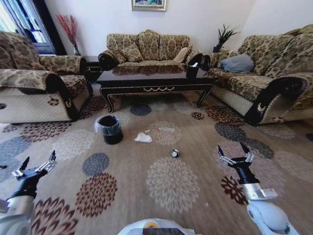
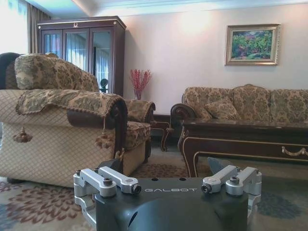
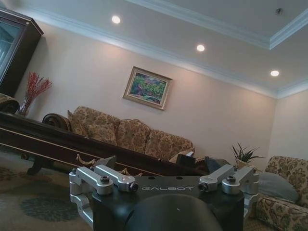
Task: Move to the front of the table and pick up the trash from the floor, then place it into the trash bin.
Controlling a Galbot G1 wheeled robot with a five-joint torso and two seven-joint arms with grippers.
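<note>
The dark glossy table (image 1: 156, 81) stands ahead on the flowered carpet floor (image 1: 171, 188), between the sofas. On the carpet in front of it stands the black trash bin (image 1: 110, 129) with a clear liner. The trash lies to its right: a white tissue (image 1: 143, 137), a clear bottle (image 1: 167, 129) and a small black-and-white scrap (image 1: 174, 153). My left gripper (image 1: 38, 158) hangs open at the lower left, well short of the bin. Low on the right, my right gripper (image 1: 231, 148) is open too, right of the scrap. Both are empty. The table (image 2: 240, 134) (image 3: 57, 142) also appears in both wrist views.
Patterned sofas ring the table: one on the left (image 1: 34, 83), one behind it (image 1: 146, 46), one on the right (image 1: 274, 73). A dark box (image 1: 192, 71) sits on the table's right end. A glass cabinet (image 2: 82, 53) stands at the back left.
</note>
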